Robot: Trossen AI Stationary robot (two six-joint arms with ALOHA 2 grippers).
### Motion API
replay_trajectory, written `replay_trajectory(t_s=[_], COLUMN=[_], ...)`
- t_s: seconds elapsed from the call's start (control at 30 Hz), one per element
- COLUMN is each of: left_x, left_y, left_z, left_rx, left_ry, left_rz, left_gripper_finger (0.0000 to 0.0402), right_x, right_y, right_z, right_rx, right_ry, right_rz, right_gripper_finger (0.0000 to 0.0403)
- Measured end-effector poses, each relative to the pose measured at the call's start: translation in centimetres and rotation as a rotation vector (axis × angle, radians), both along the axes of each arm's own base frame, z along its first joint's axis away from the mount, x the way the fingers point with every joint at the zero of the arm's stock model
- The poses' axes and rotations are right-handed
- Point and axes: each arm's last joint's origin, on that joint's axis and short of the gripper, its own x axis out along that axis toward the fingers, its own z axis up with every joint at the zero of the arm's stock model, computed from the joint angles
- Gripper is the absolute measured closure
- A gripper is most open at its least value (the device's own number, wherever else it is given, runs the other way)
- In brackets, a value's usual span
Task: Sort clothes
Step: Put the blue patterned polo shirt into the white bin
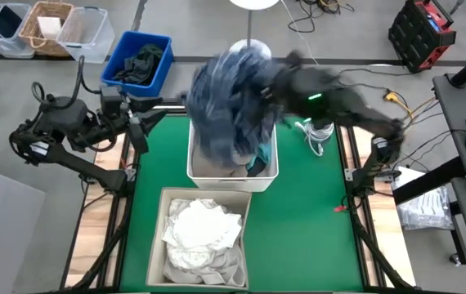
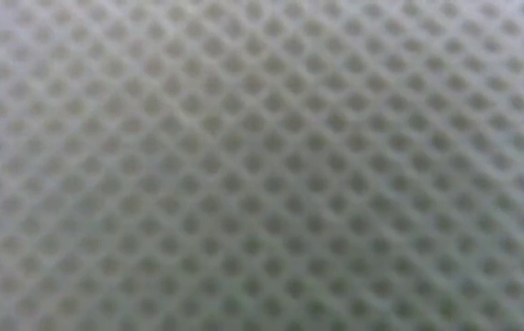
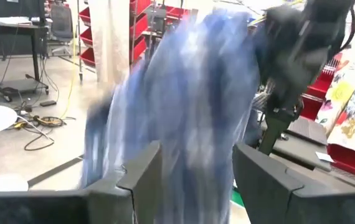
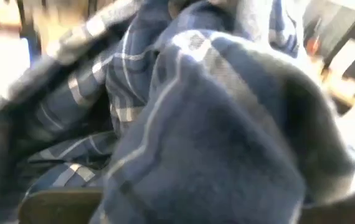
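Right gripper, jaws pinching the plaid shirt, holds it hanging over the far white bin mid-sort; left gripper waits far-left, jaws spread; next move calls for carrying the shirt clear to its destination.

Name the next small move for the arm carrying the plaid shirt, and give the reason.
Probably lower it. The right gripper, shut on the plaid shirt, holds it over the far white bin, where a teal garment lies; whites fill the near bin. The left gripper waits open at the side.
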Motion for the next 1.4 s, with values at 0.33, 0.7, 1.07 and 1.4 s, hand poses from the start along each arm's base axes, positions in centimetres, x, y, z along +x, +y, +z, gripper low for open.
replay_trajectory(t_s=[0.33,0.7,1.07,1.4], left_x=[0.6,3.2,9.1,10.0], left_y=[-0.1,-0.7,-1.9,-2.1], left_z=[-0.2,-1.3,-4.2,-2.2], left_rx=[0.038,0.047,0.136,0.138], left_ry=[0.035,0.107,0.29,0.226], left_rz=[0.001,0.0,-0.009,-0.025], left_gripper_finger=[0.0228,0.0228,0.0228,0.0228], right_x=[8.3,11.4,11.2,11.0], right_y=[-2.9,-6.8,-7.9,-8.4], right_z=[-12.1,-19.0,-18.0,-17.5], right_rx=[0.314,0.541,0.545,0.527], right_ry=[0.476,0.692,0.611,0.587], right_rz=[-0.058,-0.06,-0.07,-0.064], right_gripper_finger=[0.039,0.039,0.0382,0.0383])
